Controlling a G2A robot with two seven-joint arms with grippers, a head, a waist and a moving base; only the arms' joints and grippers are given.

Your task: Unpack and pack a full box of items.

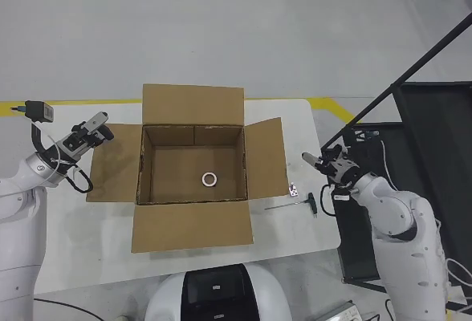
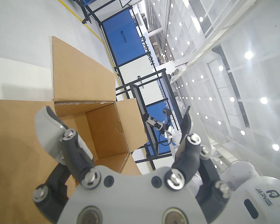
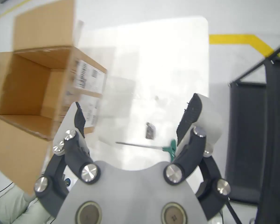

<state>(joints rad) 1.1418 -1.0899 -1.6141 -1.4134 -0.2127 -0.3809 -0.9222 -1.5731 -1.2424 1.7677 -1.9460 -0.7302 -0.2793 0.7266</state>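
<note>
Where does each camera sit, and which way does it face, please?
Top view: above the arms, looking down on table and open box; both arms show.
Left wrist view: on the left wrist, facing across the box; left gripper, jaws open.
Right wrist view: on the right wrist, facing down at table and box; right gripper, jaws open.
All share the box.

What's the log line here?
cardboard box open, tape roll inside | T-handle hex key on table | left fingers open, empty | right fingers open, empty
</note>
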